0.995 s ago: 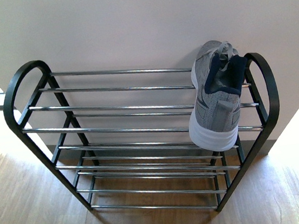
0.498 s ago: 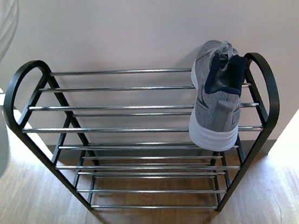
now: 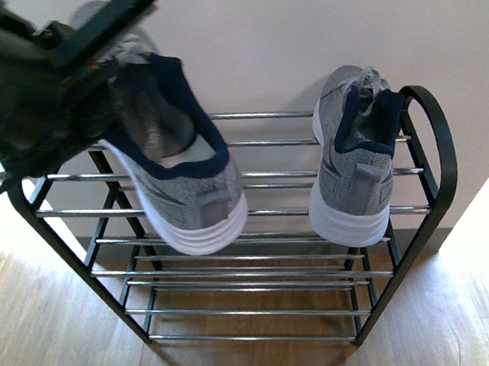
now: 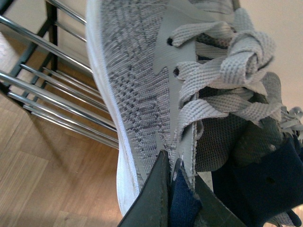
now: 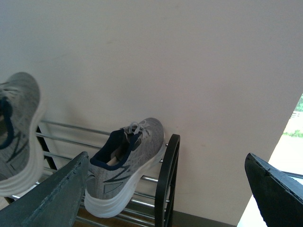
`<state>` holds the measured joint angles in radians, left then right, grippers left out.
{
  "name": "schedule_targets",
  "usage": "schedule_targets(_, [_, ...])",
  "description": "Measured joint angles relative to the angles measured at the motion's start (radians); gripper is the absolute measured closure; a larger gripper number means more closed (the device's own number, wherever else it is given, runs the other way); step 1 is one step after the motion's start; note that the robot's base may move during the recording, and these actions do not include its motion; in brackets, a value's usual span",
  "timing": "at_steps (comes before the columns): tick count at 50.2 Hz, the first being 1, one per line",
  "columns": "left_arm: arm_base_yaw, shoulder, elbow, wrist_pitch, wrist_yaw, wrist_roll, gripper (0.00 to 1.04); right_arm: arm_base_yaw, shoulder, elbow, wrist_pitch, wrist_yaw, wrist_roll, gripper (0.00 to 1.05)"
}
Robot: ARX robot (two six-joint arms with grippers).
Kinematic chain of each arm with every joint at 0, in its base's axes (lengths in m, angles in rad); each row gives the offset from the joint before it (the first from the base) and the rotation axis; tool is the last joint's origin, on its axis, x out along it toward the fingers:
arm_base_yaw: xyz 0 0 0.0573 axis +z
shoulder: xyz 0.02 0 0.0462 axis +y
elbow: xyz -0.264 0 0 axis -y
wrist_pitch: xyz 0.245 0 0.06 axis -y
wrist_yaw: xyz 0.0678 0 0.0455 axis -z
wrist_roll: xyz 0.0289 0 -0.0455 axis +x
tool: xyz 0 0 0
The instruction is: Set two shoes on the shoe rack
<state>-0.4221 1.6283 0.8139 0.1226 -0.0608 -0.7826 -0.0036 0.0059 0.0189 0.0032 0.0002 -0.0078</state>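
Observation:
A grey knit shoe (image 3: 182, 186) with a navy collar and white sole hangs over the left half of the shoe rack (image 3: 441, 150), heel toward me. My left gripper (image 3: 111, 74) is shut on its collar; in the left wrist view the gripper (image 4: 171, 170) pinches the navy lining beside the laces of the shoe (image 4: 137, 94). A matching shoe (image 3: 354, 169) rests on the top bars at the right end, toe against the wall. The right wrist view shows that resting shoe (image 5: 125, 161), the rack's loop end (image 5: 165, 189) and the held shoe (image 5: 19, 142). My right gripper (image 5: 166, 156) is open and holds nothing.
A white wall (image 3: 296, 25) stands right behind the rack. The rack stands on a wooden floor (image 3: 51, 350). Lower tiers of chrome bars (image 3: 250, 303) sit under the top one. A bright opening (image 5: 296, 142) lies to the right.
The left arm has swung in from the left with the shoe, from out of view to over the rack's left half. The shoe on the right has not moved.

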Motion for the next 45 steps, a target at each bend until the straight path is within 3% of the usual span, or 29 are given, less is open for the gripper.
schedule_targets(23, [-0.062, 0.354, 0.339, -0.081, 0.099, 0.109, 1.03, 0.000, 0.000, 0.000, 0.000, 0.000, 0.000, 0.09])
schedule_targets(45, [-0.123, 0.444, 0.474, -0.177, 0.131, 0.187, 1.03, 0.000, 0.000, 0.000, 0.000, 0.000, 0.000, 0.09])
